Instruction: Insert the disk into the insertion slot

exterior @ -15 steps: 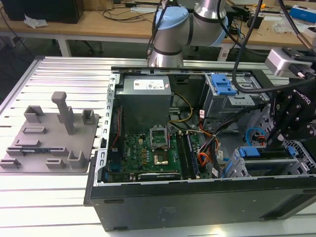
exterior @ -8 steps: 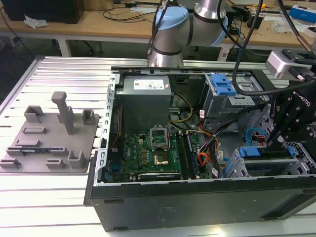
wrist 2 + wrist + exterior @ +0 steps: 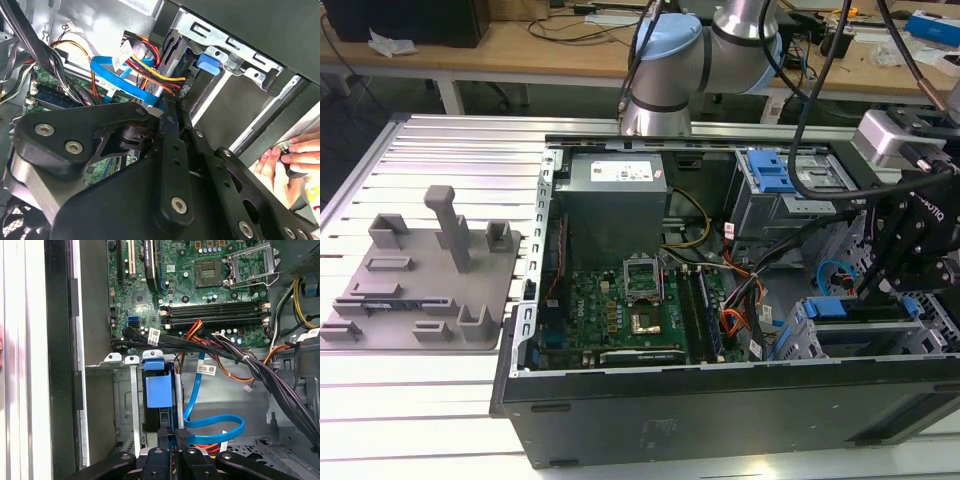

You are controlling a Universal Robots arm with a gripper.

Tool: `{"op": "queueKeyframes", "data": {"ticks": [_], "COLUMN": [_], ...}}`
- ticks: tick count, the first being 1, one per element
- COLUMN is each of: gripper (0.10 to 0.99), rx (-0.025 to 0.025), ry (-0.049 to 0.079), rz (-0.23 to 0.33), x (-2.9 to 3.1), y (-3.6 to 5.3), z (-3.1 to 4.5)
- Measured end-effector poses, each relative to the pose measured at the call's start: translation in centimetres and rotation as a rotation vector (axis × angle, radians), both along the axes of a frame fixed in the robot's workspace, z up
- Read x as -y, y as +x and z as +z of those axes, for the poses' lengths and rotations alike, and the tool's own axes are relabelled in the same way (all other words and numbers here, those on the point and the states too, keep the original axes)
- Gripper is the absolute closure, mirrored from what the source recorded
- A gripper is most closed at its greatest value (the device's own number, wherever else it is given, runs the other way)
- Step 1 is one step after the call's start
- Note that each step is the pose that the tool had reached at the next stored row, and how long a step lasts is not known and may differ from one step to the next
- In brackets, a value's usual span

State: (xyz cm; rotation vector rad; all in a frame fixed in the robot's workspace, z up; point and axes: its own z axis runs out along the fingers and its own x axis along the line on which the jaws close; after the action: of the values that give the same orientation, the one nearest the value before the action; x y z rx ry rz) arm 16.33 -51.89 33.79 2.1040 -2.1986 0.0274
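Slatted aluminium bench (image 3: pixel 440 400) carries an open computer case (image 3: pixel 720 420). We see the end effector (image 3: pixel 172 440) pinched on the disk (image 3: pixel 159 390), held edge-on in its blue carrier, partly down inside the insertion slot (image 3: pixel 125 390). We judge insertion begun, not yet seated. A hand (image 3: pixel 295 160) rests near the case edge.

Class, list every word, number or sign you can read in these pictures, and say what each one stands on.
On the gripper, "ROBOTIQ" can be read in part. Most other text is too small or blurred.
Power supply label: print blurred.
Cable tag in the first wrist view: print too small.
Wire tag in the second wrist view: print blurred.
Motherboard: "DELL"; other markings too small.
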Motion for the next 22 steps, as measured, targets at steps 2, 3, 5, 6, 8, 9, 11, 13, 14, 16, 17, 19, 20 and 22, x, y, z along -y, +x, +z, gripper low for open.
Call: {"op": "queueKeyframes", "data": {"ticks": [2,3,5,6,8,9,11,13,14,16,17,19,20,22], "gripper": [0.922,0.91,0.784,0.784,0.784,0.784,0.867,0.98,0.98,0.98,0.98,0.98,0.98,0.98], "rx": [0.0,-0.0007,-0.0002,-0.0002,-0.0001,-0.0002,0.0013,0.0206,0.0381,0.0721,0.0724,0.0726,0.0729,0.0734], "ry": [0.001,0.003,0.002,0.001,0.001,0.001,0.0,-0.002,-0.003,-0.004,-0.004,-0.004,-0.004,-0.004], "rz": [0.0,0.0,0.0,0.0,0.0,0.0,0.0,0.0,0.0,0.0,0.0,0.0,0.0,0.0], "x": [-0.01,-0.01,0.0,0.0,-0.01,-0.04,-0.15,-0.22,-0.22,-0.24,-0.24,-0.24,-0.24,-0.24], "y": [-0.26,-0.36,-0.46,-0.46,-0.49,-0.54,-0.91,-1.24,-1.39,-2.11,-2.11,-2.11,-2.12,-2.13], "z": [-0.35,-0.41,0.13,0.9,1.83,2.7,4.0,4.38,4.39,4.38,4.38,4.38,4.38,4.38]}}
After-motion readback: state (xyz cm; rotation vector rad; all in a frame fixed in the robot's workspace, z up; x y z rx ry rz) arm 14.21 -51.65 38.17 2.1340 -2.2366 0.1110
